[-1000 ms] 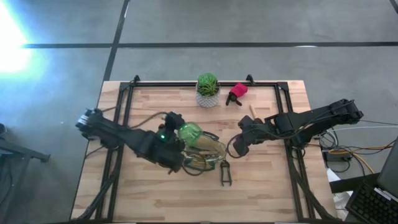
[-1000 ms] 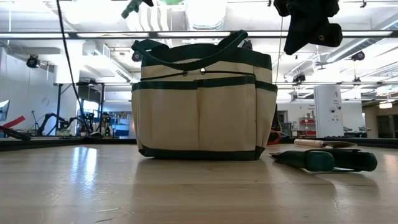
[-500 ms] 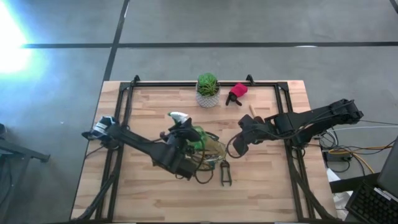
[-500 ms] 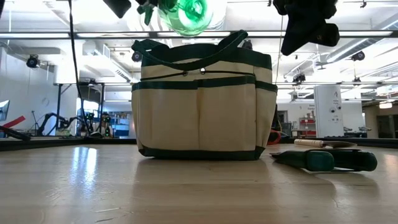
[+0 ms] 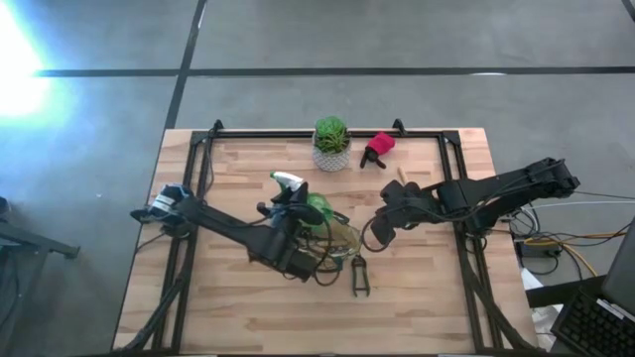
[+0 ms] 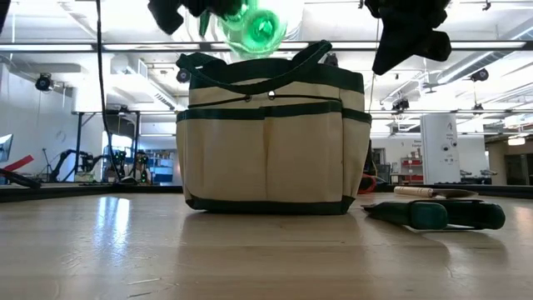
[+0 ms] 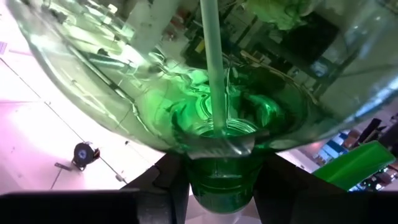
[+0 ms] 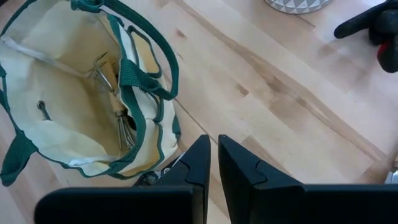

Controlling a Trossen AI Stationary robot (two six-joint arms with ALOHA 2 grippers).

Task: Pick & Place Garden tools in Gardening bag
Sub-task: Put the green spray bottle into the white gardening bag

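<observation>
The gardening bag (image 6: 271, 137), cream with dark green trim, stands upright on its base at mid table (image 5: 337, 243), and metal tools (image 8: 115, 93) lie inside it. My left gripper (image 5: 294, 202) holds a clear green spray bottle (image 6: 260, 23) with a white head (image 5: 285, 183) just above the bag's mouth. My right gripper (image 5: 381, 226) hovers shut and empty to the right of the bag. A green-handled pruner (image 6: 437, 214) lies on the table near the bag's right side (image 5: 359, 278). My left gripper pinches the spray bottle's narrow green neck (image 7: 221, 183) between its two fingers, which reach in level. The bottle lies on its side, lifted clear over the bag's mouth, with its round bottom (image 6: 266, 25) toward the table's near edge and its white head toward the far left.
A green plant in a white pot (image 5: 331, 145) and a red-and-black sprayer piece (image 5: 378, 149) stand near the far edge. A wooden-handled tool (image 5: 405, 177) lies to the right of them. Bare wood lies along the near edge.
My left gripper has gone down and toward the bag, rolling its wrist. The spray bottle has tipped from bottom-up onto its side, its white head now showing from above, and it has sunk closer to the bag's mouth.
</observation>
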